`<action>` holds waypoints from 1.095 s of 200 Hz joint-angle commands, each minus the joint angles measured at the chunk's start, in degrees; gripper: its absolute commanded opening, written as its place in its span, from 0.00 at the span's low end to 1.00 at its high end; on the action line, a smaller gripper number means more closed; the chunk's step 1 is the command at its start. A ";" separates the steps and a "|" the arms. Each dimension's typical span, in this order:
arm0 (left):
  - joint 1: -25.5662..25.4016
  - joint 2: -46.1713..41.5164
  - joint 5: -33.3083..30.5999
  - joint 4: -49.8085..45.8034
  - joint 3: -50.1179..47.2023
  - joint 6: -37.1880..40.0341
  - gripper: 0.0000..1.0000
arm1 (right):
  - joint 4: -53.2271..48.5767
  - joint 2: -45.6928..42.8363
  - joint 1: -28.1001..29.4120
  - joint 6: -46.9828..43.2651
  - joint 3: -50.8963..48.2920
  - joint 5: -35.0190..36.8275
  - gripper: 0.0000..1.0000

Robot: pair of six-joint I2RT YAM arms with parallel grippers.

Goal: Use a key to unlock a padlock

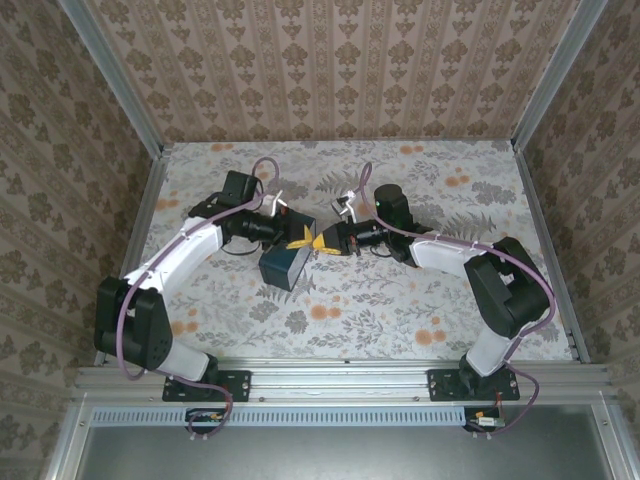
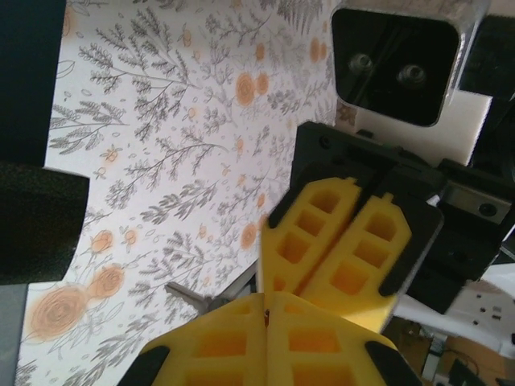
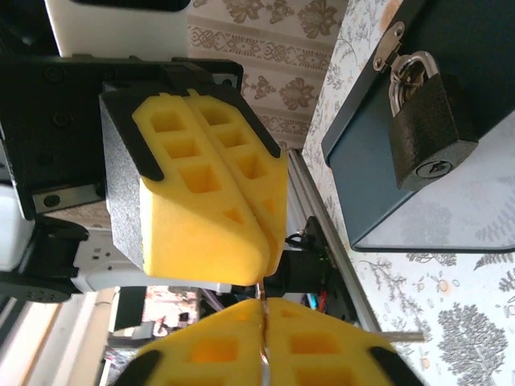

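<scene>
Right hand (image 3: 262, 310) and left hand (image 2: 265, 301) meet tip to tip above the counter (image 2: 161, 121), the left pinched shut on the key (image 2: 193, 296), the right opening to let it go; light, stiff, slippery metal, probably best gripped by its bow.

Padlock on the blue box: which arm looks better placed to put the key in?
Probably the left: the left gripper is shut on the key, whose blade sticks out toward the blue box, though the padlock shows its keyhole to the right wrist camera.

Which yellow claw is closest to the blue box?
The left gripper, reaching in from the left: the blue box sits just beside it, while the right gripper meets it tip to tip from the far side.
</scene>
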 commanded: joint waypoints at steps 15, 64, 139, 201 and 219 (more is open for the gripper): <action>0.03 -2.98 -3.14 11.36 -6.05 -10.02 0.00 | 15.99 0.44 0.12 9.76 -3.30 4.36 0.25; 0.19 -4.78 -6.40 18.28 -9.13 -17.95 0.00 | 26.64 2.86 1.85 17.27 -6.70 11.45 0.26; 2.02 -8.63 -8.25 25.15 -13.71 -21.97 0.00 | 28.86 2.99 2.51 20.36 -10.01 16.50 0.30; 2.04 -9.19 -9.06 29.26 -15.95 -24.13 0.00 | 31.93 4.44 3.77 22.69 -8.71 18.28 0.31; 2.05 -9.36 -9.13 29.57 -16.18 -24.23 0.00 | 32.91 5.30 4.10 23.44 -8.52 18.44 0.31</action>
